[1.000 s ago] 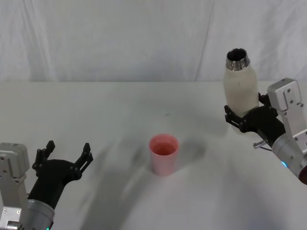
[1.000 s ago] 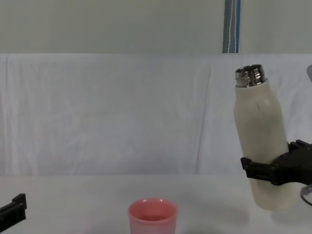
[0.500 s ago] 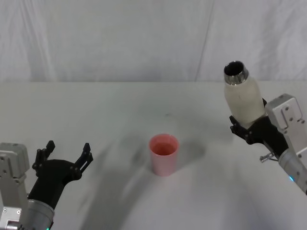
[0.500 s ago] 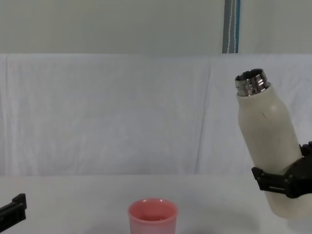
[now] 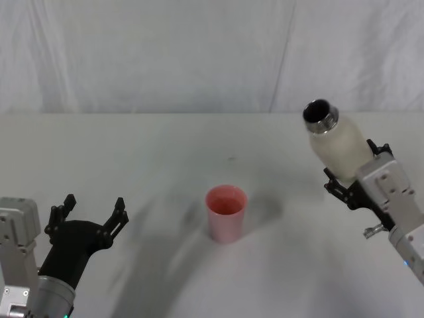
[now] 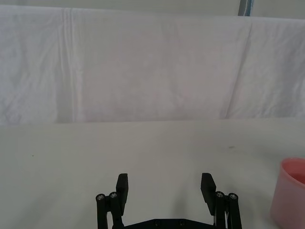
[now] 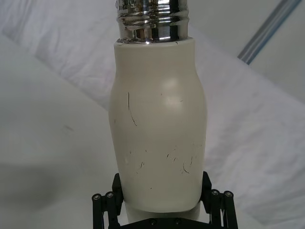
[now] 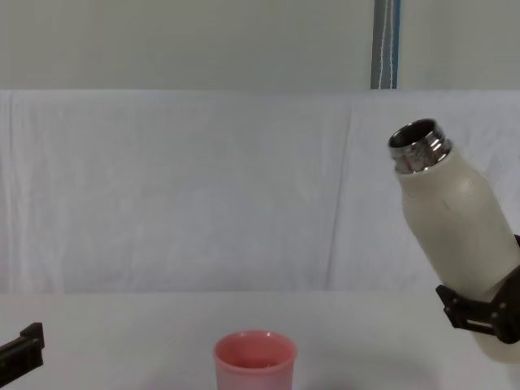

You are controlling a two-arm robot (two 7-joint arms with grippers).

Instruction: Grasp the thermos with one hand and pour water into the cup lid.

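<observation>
Right gripper (image 5: 351,185) clamped on thermos (image 5: 336,144) low on body, lifted, neck tilted twd cup lid (image 5: 226,213), which sits on table (image 5: 165,152) well to its left; left gripper (image 5: 89,218) open, idle.

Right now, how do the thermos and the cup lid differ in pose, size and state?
The thermos is tall, cream-white and tilted in the right pincer, off the table; the cup lid is short, pink and upright on it. The thermos neck is steel; the cup lid is plain. Both are open-topped.
</observation>
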